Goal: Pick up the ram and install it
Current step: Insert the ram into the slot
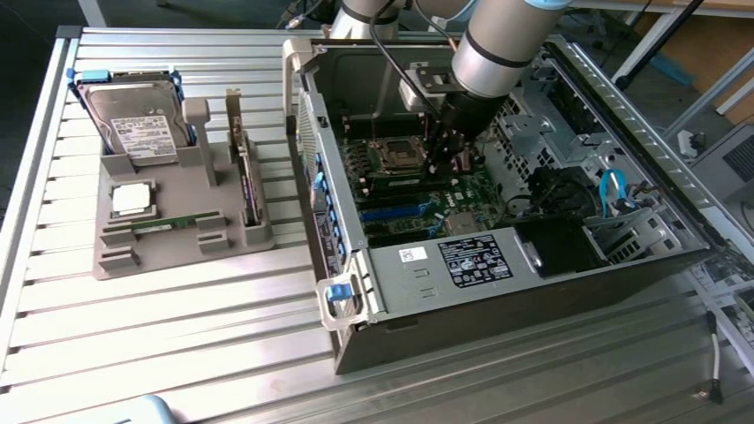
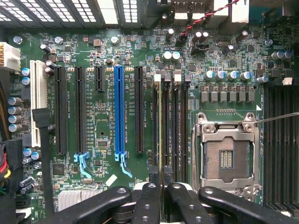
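Observation:
The ram (image 2: pixel 161 126) appears edge-on in the wrist view as a thin yellowish-green strip, with my gripper (image 2: pixel 161 186) shut on it between the two black fingers (image 2: pixel 148 198). It runs lengthwise over the bank of black memory slots (image 2: pixel 175 126) beside the empty processor socket (image 2: pixel 226 156). I cannot tell whether it sits in a slot or hangs just above. In the exterior view my gripper (image 1: pixel 442 163) reaches down into the open computer case (image 1: pixel 507 256), close to the socket (image 1: pixel 395 155). A second, alike green stick (image 1: pixel 165 223) lies on the grey holder.
The grey holder (image 1: pixel 118 261) at the exterior view's left carries a hard drive (image 1: pixel 136 124), a silver processor chip (image 1: pixel 132 199) and an upright dark card (image 1: pixel 247 190). Expansion slots, one of them blue (image 2: pixel 119 112), lie beside the memory slots. Case walls and cables (image 1: pixel 606 190) surround the arm.

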You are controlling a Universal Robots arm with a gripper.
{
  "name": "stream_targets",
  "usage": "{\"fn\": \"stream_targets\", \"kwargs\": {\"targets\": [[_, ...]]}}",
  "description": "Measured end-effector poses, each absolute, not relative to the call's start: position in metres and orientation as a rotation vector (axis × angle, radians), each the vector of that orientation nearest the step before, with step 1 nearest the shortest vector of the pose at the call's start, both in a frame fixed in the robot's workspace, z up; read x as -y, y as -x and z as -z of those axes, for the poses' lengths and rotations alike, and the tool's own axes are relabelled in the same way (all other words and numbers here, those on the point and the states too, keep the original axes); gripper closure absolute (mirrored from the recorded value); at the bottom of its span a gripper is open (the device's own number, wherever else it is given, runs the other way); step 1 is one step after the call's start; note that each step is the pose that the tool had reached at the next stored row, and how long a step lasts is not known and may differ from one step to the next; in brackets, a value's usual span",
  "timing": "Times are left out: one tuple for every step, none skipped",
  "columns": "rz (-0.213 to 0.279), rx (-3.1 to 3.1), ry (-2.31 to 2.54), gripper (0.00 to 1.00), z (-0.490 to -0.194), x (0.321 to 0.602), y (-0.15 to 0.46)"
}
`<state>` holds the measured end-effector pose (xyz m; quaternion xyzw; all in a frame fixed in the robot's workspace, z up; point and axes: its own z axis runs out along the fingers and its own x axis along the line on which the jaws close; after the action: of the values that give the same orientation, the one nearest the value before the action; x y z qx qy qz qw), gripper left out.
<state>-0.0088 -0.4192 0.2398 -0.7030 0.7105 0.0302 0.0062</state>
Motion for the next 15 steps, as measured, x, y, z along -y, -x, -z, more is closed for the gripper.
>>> {"fn": "stream_targets", "kwargs": {"targets": [[-0.094, -2.223, 2.200, 0.88, -0.2397, 0.4192, 0.0088], [-0.094, -2.223, 2.200, 0.88, -0.2397, 0.4192, 0.0088], [-0.094, -2.223, 2.200, 0.88, -0.2396, 0.4192, 0.0088], [-0.094, -2.223, 2.200, 0.88, -0.2396, 0.4192, 0.0088], [-0.094, -2.223, 2.200, 0.88, -0.2396, 0.4192, 0.0088], [-0.094, -2.223, 2.200, 0.88, -0.2395, 0.4192, 0.0088], [-0.094, -2.222, 2.201, 0.88, -0.2395, 0.4192, 0.0088], [-0.094, -2.222, 2.201, 0.88, -0.2396, 0.4192, 0.0088], [-0.094, -2.221, 2.202, 0.88, -0.2396, 0.4192, 0.0088], [-0.094, -2.220, 2.203, 0.88, -0.2396, 0.4192, 0.0088], [-0.094, -2.220, 2.203, 0.88, -0.2396, 0.4192, 0.0089], [-0.094, -2.220, 2.204, 0.88, -0.2396, 0.4192, 0.0088], [-0.094, -2.220, 2.204, 0.88, -0.2395, 0.4192, 0.0088], [-0.094, -2.220, 2.204, 0.88, -0.2396, 0.4192, 0.0088], [-0.094, -2.220, 2.204, 0.88, -0.2395, 0.4192, 0.0088]]}}
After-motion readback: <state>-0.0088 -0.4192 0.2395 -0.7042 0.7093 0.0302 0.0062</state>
